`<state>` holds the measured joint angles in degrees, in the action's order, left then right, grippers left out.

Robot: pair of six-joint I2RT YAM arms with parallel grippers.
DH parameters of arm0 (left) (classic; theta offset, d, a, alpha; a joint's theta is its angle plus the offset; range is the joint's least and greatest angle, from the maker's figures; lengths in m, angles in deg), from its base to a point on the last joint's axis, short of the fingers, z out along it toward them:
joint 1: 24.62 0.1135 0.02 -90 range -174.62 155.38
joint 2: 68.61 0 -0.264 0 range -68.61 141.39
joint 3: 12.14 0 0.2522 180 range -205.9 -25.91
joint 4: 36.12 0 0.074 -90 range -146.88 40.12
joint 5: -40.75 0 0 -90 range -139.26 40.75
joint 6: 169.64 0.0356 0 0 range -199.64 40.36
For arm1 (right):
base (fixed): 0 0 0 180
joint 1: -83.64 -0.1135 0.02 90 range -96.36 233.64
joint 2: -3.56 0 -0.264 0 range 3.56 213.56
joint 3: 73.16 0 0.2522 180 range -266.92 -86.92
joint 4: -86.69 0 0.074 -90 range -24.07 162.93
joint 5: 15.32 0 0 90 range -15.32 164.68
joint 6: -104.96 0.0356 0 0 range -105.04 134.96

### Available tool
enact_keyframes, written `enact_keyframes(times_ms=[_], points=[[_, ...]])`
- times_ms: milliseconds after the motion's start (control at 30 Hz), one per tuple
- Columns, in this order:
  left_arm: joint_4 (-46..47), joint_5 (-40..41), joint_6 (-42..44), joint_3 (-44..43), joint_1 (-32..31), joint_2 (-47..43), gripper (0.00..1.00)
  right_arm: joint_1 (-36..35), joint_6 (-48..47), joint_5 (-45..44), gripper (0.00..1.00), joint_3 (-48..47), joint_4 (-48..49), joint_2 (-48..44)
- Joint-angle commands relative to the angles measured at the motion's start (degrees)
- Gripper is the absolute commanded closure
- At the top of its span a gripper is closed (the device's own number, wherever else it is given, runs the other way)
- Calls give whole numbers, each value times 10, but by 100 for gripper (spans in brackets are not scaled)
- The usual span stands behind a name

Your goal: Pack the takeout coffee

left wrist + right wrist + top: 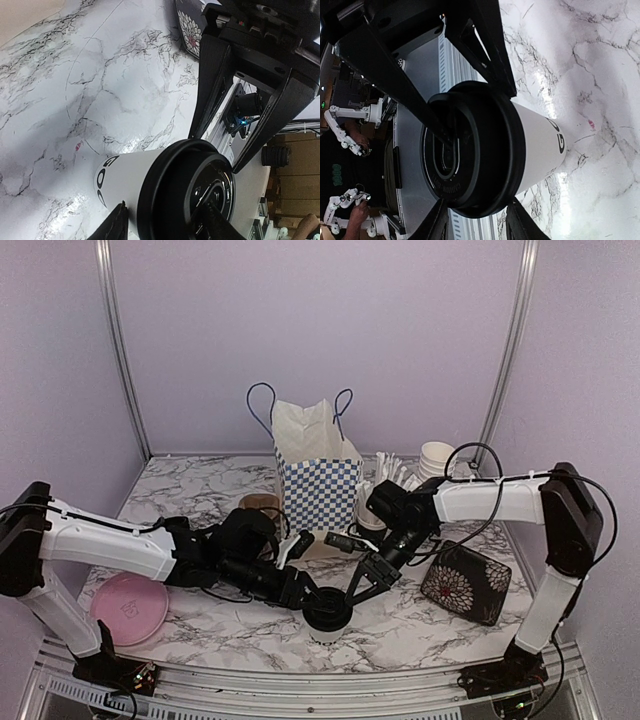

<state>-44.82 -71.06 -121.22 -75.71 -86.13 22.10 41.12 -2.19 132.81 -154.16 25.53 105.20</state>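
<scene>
One takeout coffee (327,628), a white cup with black lettering and a black lid (327,606), stands upright near the table's front edge. My left gripper (306,595) reaches it from the left and is opening. In the left wrist view one of its fingers (116,222) lies against the cup wall (125,172) and the other rests on the lid top. My right gripper (352,595) comes from the right, jaws apart, fingertips (196,131) at the lid's far rim. In the right wrist view its fingers (519,220) flank the lid (485,150). Part of a brown carrier (258,503) shows behind the left arm.
A blue-and-white checked paper bag (318,475) stands open at the back centre. White cups (437,458) and straws (396,472) sit to its right. A dark floral pouch (466,582) lies front right, a pink plate (128,608) front left. The metal front rail (320,685) runs just beyond the cup.
</scene>
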Motion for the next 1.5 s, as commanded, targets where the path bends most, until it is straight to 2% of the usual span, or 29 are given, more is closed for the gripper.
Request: enact_keyframes(times_ms=[0, 133, 267, 367, 767, 833, 967, 1100, 1167, 1233, 1267, 1333, 1467], points=[[-126, 81, 52, 10, -6, 31, 48, -11, -45, -112, 62, -26, 15, 30], [-127, 101, 77, -21, -6, 2, 45, 0, -76, -72, 51, -52, -15, 0], [-136, 124, 111, -60, -6, -19, 40, 11, -93, -76, 39, -67, -33, -34], [-158, 139, 138, -91, -6, -27, 36, 18, -105, -88, 34, -71, -44, -56], [-223, 257, 272, -158, -6, -112, 30, 22, -205, -139, 30, -137, -106, -131], [-225, 300, 301, -164, -5, -135, 27, 23, -220, -156, 30, -150, -107, -145], [-218, 393, 358, -173, -5, -165, 15, 22, -250, -179, 30, -165, -96, -177], [-183, 498, 432, -180, -3, -167, 2, 18, -287, -200, 27, -168, -78, -202], [-144, 537, 474, -174, 4, -166, 1, 6, -302, -212, 25, -167, -69, -207], [-90, 565, 493, -164, 17, -168, 1, -16, -311, -231, 16, -163, -62, -204], [-64, 577, 494, -157, 25, -170, 1, -28, -308, -245, 4, -161, -58, -200], [-7, 574, 484, -134, 52, -182, 1, -51, -296, -271, 1, -157, -42, -187], [46, 512, 393, -75, 125, -222, 1, -90, -317, -279, 1, -166, -63, -144]])
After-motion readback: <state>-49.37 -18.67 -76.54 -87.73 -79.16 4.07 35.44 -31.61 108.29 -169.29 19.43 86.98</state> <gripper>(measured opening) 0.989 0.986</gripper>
